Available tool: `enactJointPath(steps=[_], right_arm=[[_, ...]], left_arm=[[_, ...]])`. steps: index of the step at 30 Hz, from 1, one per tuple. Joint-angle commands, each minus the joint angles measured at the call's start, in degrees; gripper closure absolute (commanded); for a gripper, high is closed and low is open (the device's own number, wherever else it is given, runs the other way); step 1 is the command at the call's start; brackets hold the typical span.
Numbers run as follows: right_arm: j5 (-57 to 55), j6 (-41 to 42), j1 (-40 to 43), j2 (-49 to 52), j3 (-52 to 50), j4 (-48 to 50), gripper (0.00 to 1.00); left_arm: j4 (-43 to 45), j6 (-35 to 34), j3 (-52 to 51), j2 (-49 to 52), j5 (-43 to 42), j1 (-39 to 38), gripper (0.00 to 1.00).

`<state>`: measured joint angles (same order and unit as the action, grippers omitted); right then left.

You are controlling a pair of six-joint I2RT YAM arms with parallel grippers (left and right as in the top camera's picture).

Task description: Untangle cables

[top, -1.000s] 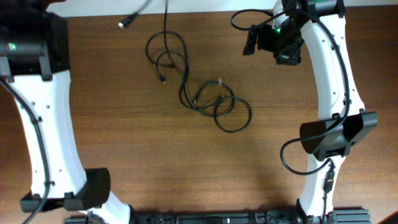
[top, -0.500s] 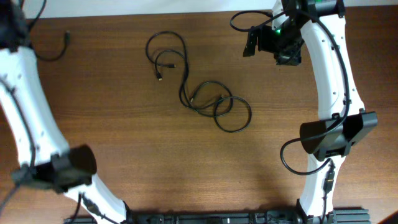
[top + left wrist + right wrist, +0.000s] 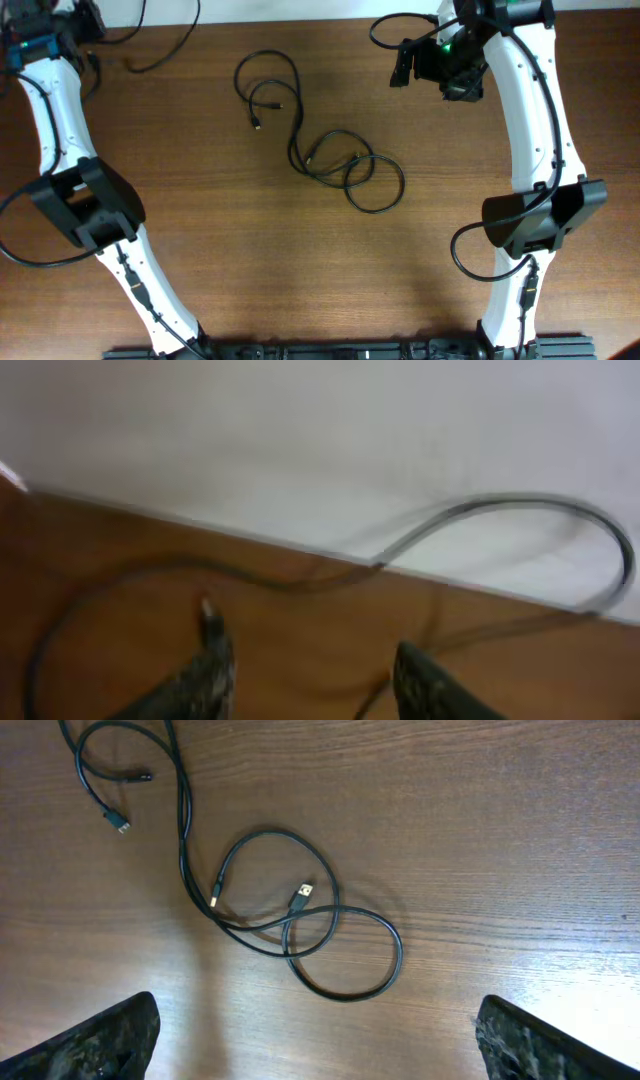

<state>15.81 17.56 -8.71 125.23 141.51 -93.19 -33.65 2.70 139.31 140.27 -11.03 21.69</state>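
A tangle of thin black cables (image 3: 320, 155) lies in loose overlapping loops on the middle of the brown table (image 3: 250, 270); the right wrist view shows these cables (image 3: 290, 925) and their small plug ends. A separate cable (image 3: 160, 52) curves at the far-left corner and appears as a blurred arc of cable (image 3: 500, 505) over the table's edge in the left wrist view. My left gripper (image 3: 308, 645) hovers there with its jaws apart and nothing between them. My right gripper (image 3: 318, 1003) is wide open, high above the tangle's right side, also seen as the right gripper (image 3: 415, 68) from overhead.
The white far edge of the table (image 3: 300, 10) runs along the top. My left arm (image 3: 70, 190) stretches up the left side and my right arm (image 3: 535, 150) up the right side, each with its own thick black wire.
My left arm swung to the far-left corner, carrying one cable away from the tangle. Its jaws, shut before, now stand apart. The right arm has not moved.
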Motion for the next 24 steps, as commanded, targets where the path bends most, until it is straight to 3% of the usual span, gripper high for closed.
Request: enactJointPath(steps=[1, 2, 4, 7, 10, 13, 20, 24], right_arm=[[0.28, -0.66, -0.33, -0.02, 0.02, -0.04, 0.01], [0.28, -0.63, -0.33, -0.02, 0.02, -0.04, 0.01], [0.28, -0.66, -0.33, -0.02, 0.02, 0.00, 0.01], [0.28, -0.63, -0.33, -0.02, 0.02, 0.24, 0.01], [0.28, -0.63, -0.33, -0.02, 0.02, 0.68, 0.01], [0.28, -0.63, -0.33, -0.02, 0.02, 0.63, 0.01], [0.07, -0.70, -2.16, -0.02, 0.02, 0.63, 0.01], [0.07, -0.68, -2.91, -0.02, 0.02, 0.92, 0.01]], left_arm=[[-6.84, -3.32, 0.31, -0.66, -3.08, 0.59, 0.41], [-8.48, -3.23, 0.28, -0.39, -3.67, 0.44, 0.32], [-10.03, -3.08, 0.28, 0.37, -5.22, 0.20, 0.30], [-11.04, -3.13, 0.26, 2.58, -19.56, -0.55, 0.22], [-13.14, -3.06, 0.24, 4.20, -23.39, -2.43, 0.22], [-17.55, -3.08, 0.24, 6.10, -11.34, -5.29, 0.29], [-19.74, -3.13, 0.24, 11.50, 9.60, -9.81, 0.30], [-20.24, -3.13, 0.24, 12.11, 20.11, -9.90, 0.24]])
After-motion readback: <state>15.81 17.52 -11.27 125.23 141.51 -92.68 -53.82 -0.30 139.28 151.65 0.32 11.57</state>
